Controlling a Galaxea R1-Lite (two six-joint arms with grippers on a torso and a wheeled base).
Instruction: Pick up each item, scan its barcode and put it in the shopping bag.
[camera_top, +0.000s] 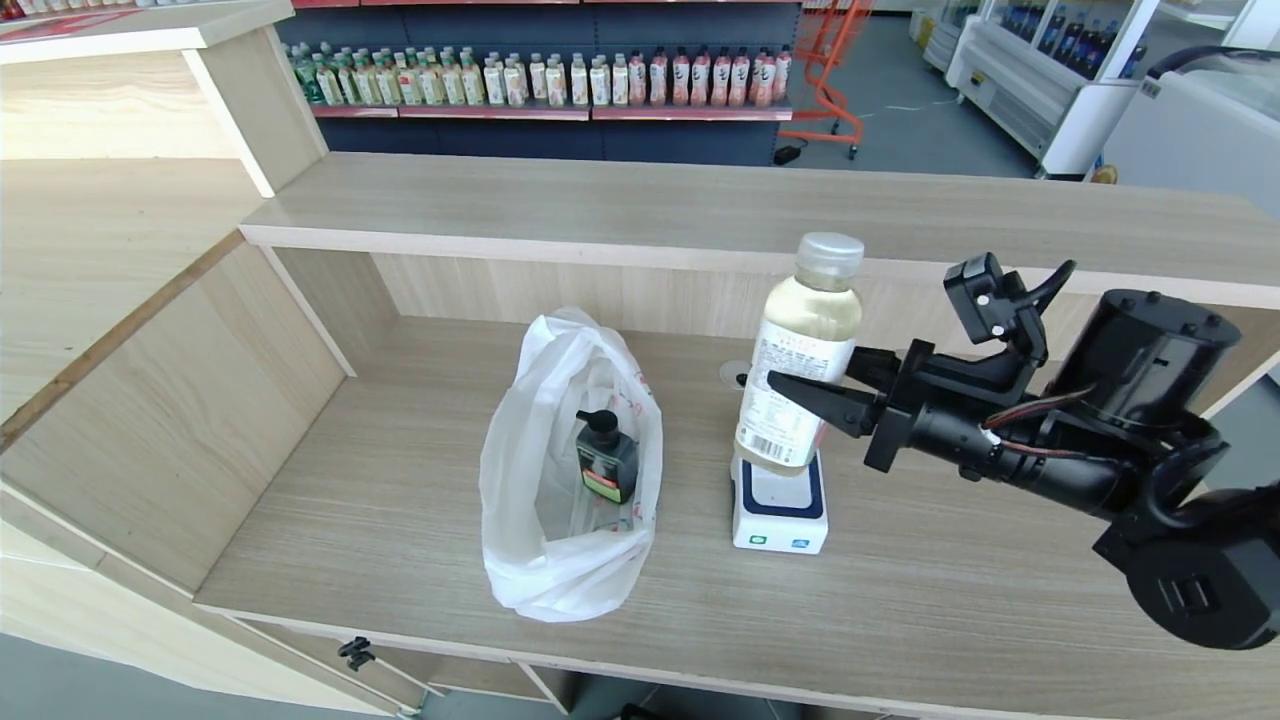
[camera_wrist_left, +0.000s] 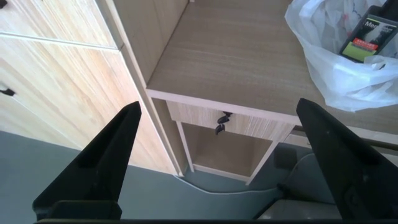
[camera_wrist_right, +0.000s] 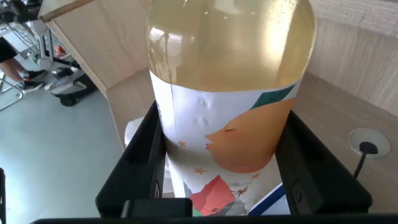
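The counter holds the open bag. Beside it, the bottle is clamped upright in the right gripper at the top of the scanner, so scanning seems in hand and bagging is left. A pump bottle is already in the bag, apparently done. The left gripper hangs wide open off the counter's front.

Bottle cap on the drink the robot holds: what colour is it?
The cap of the bottle is whitish grey, clearest in the head view.

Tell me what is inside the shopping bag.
A dark pump bottle stands inside the bag. The bag's white folds cover the bottom corners, so anything lying there cannot be seen.
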